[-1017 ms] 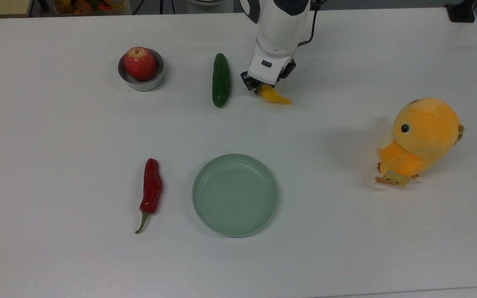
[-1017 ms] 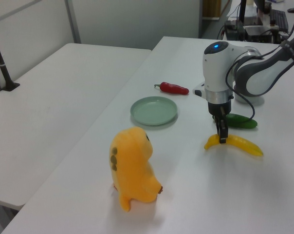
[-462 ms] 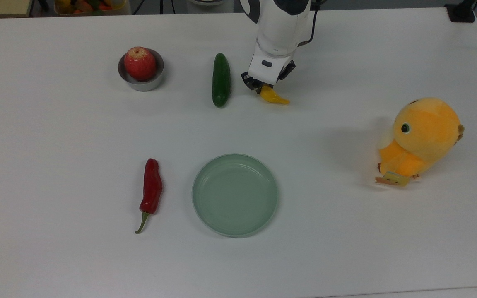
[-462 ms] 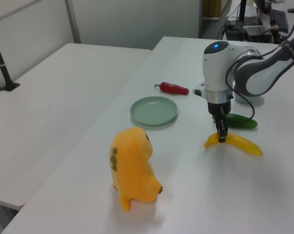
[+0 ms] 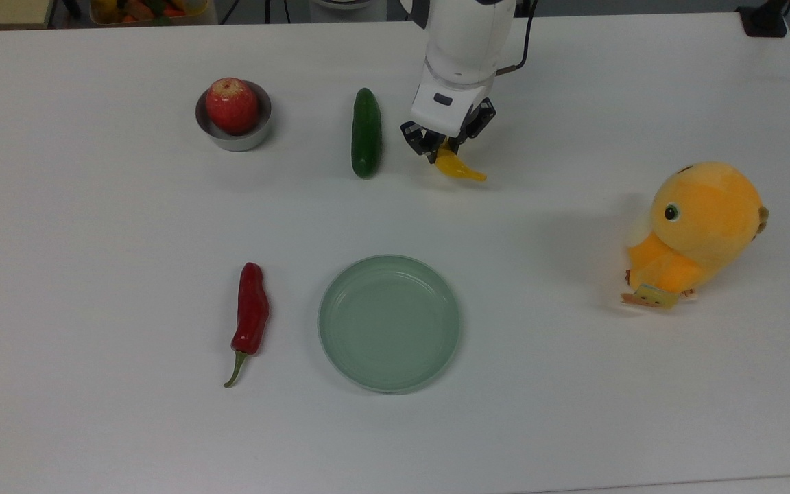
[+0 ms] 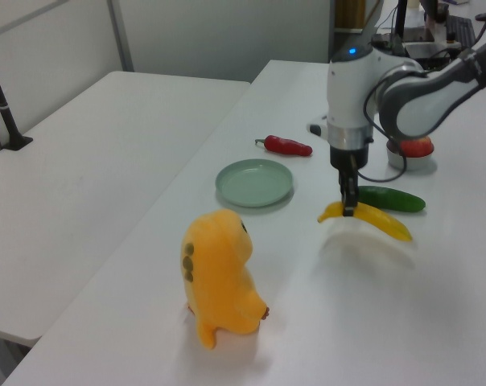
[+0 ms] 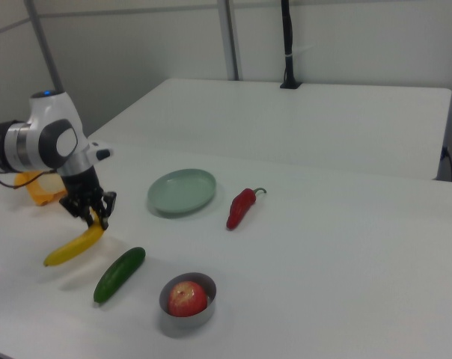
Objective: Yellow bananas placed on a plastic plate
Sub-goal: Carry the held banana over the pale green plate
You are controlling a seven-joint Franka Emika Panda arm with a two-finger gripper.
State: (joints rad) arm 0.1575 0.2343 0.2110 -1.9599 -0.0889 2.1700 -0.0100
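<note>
Gripper (image 5: 444,146) clamped on the banana (image 6: 365,217), which hangs lifted off the table (image 5: 573,384) with its shadow underneath in the left view. Cucumber (image 5: 365,132) lies just beside the gripper on the top view's left, with the apple (image 5: 231,104) in its bowl (image 5: 233,138) further that way. Plate (image 5: 389,322) sits well apart toward the top view's bottom, chili (image 5: 250,317) beside it, and the plush toy (image 5: 698,232) far off on the top view's right.

A robotics lab: a white-and-grey robot arm (image 6: 404,88) works over plain white tables (image 5: 93,425), with grey partition walls (image 7: 346,45) and cabled equipment behind
</note>
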